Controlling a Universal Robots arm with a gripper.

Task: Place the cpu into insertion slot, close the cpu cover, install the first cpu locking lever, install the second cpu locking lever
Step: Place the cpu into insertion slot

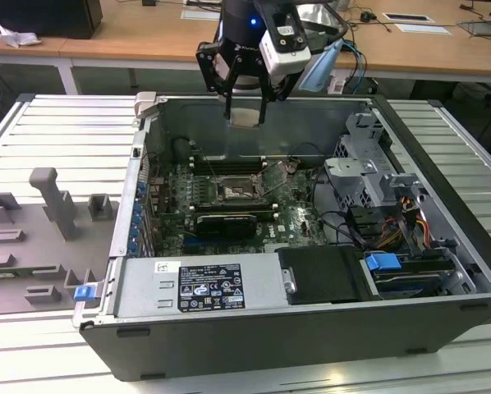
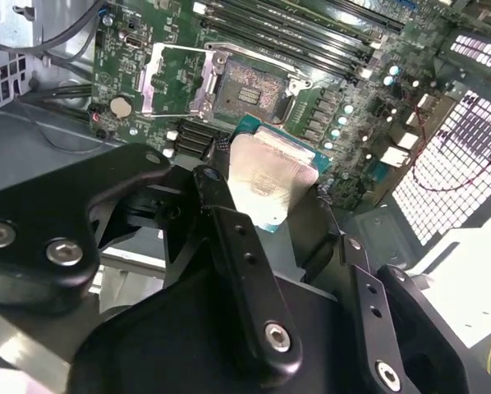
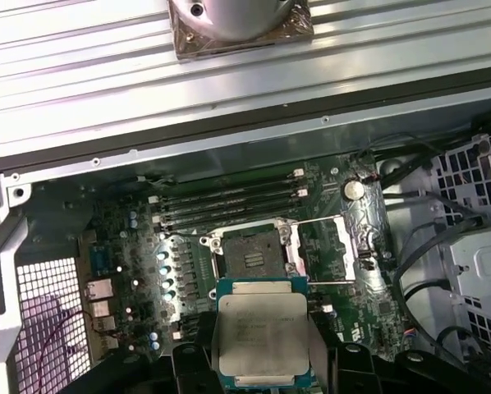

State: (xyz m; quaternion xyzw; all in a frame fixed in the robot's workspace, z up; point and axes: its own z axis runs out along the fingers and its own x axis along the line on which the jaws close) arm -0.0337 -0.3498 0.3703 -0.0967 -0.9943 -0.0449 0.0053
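Black hand (image 2: pixel 266 201) tight around the flat, square, silver-topped cpu (image 3: pixel 262 332), above the square black insertion slot (image 3: pixel 250 256)

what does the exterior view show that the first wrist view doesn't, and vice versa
Exterior view adds: a white-labelled power supply, grey fixture blocks on the exterior view's left, a blue drive latch, wooden desks. First wrist view adds: a round silver part and a perforated metal grille. Both: the black gripper holding the small square silver-topped cpu, clear of the square black insertion slot.
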